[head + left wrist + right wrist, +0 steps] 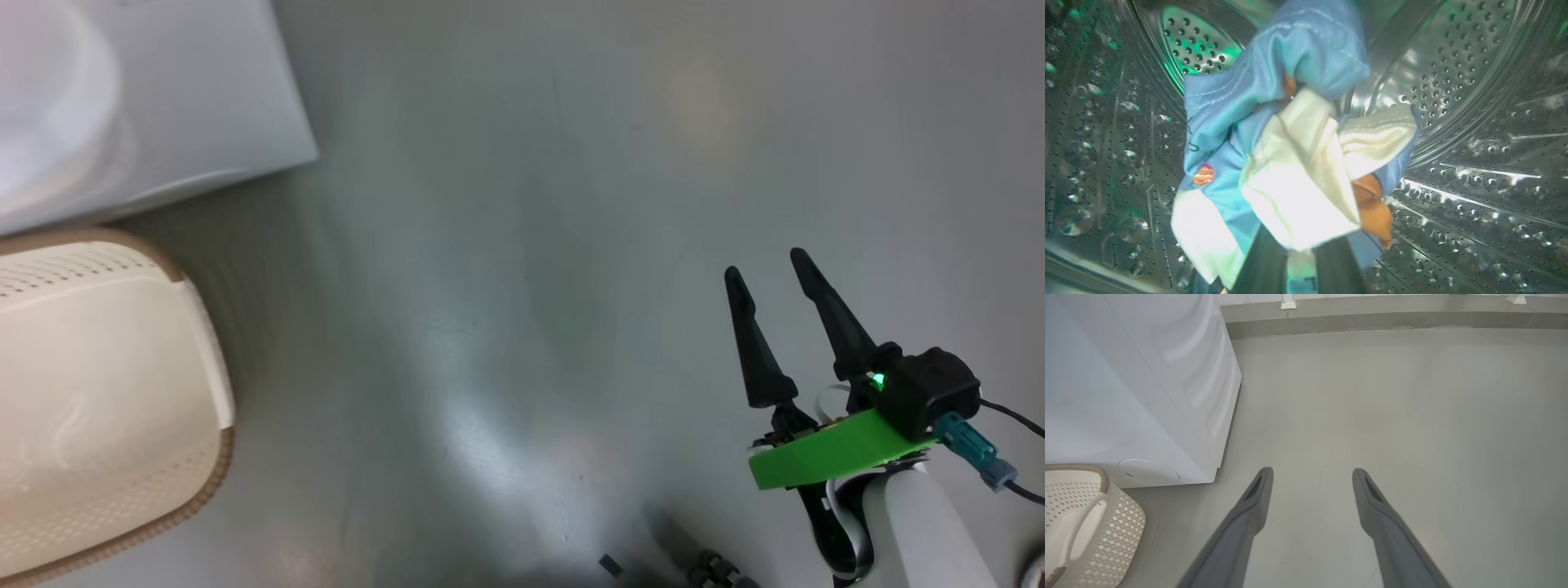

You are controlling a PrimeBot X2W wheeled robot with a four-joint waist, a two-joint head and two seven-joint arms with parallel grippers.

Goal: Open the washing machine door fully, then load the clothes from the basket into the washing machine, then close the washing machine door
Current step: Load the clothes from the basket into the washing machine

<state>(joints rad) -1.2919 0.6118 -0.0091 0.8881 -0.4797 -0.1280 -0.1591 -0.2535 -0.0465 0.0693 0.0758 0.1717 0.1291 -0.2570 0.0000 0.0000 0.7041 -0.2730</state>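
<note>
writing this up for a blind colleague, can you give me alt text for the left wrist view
A bunch of light blue and white clothes, with small orange prints, is held by the left end effector inside the washing machine drum. The drum's shiny perforated steel wall curves around on every side.

**Bare floor and its far edging**

A smooth, glossy grey-green floor [522, 245] spreads across the head view, with soft pale reflections on it. A small dark rectangular scrap [610, 564] lies on it near the bottom edge. In the right wrist view the floor runs back to a low raised grey kerb [1372, 320]. A white square foot [1288, 303] stands on the kerb, and a second white foot [1518, 299] stands well apart from it.
</note>
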